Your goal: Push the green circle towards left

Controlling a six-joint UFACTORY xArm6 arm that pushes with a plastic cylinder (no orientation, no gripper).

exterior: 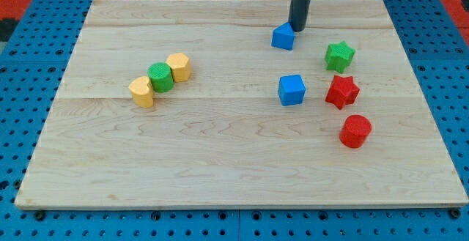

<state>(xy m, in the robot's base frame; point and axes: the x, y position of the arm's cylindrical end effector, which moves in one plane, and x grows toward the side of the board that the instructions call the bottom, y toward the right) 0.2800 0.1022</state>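
My tip (298, 28) touches a blue block (283, 36) (no fingers here), far from the green circle (160, 77).

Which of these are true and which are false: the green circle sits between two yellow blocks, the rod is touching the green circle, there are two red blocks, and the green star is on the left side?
1. The green circle sits between two yellow blocks. True.
2. My tip is touching the green circle. False: it is far to the view's right, beside the small blue block.
3. There are two red blocks. True: a red star and a red round block.
4. The green star is on the view's left. False: it is on the right.
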